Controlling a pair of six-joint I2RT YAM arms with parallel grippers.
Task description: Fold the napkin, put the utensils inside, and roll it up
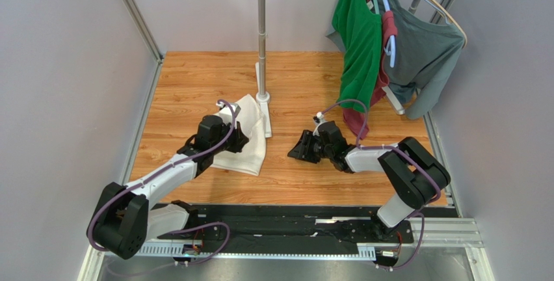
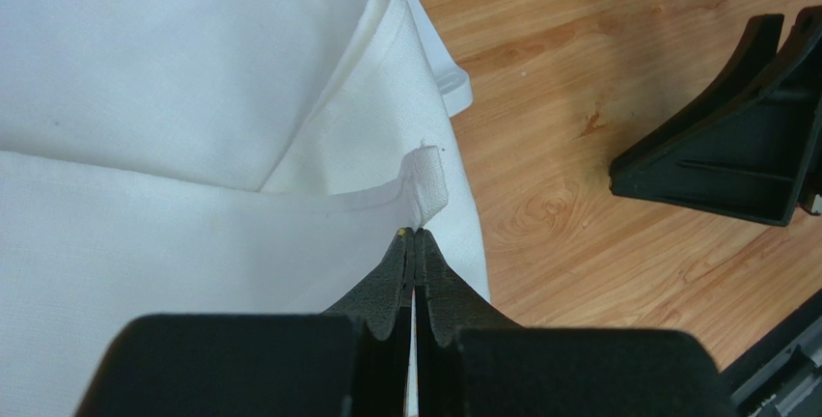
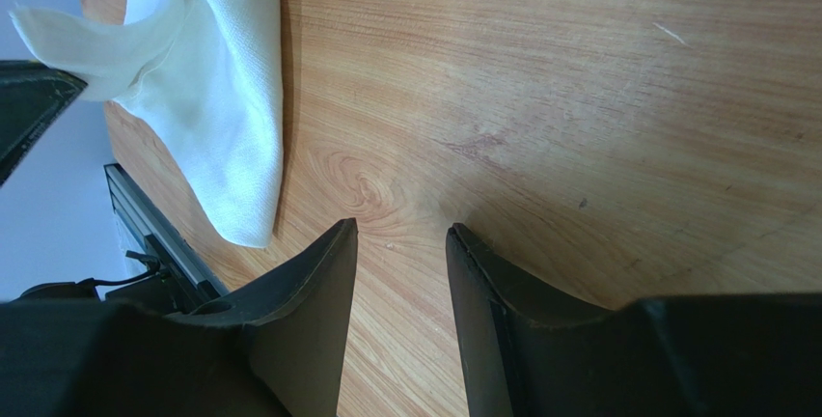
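The white napkin (image 1: 250, 141) lies crumpled and partly folded on the wooden table (image 1: 195, 79), left of centre, against the foot of the pole stand. My left gripper (image 1: 234, 136) is shut on a hemmed edge of the napkin (image 2: 193, 98), which rises in a raised fold to the closed fingertips of the left gripper (image 2: 415, 234). My right gripper (image 1: 300, 147) stands open just above bare wood to the right of the napkin (image 3: 222, 79); nothing is between the fingers of the right gripper (image 3: 400, 229). The utensils are hidden or out of view.
A white pole stand (image 1: 262, 40) rises from the table's middle, right behind the napkin. A green shirt (image 1: 357, 40), a grey shirt (image 1: 422, 53) and a dark red cloth (image 1: 354, 121) hang at the back right. A black rail (image 1: 292, 222) runs along the near edge.
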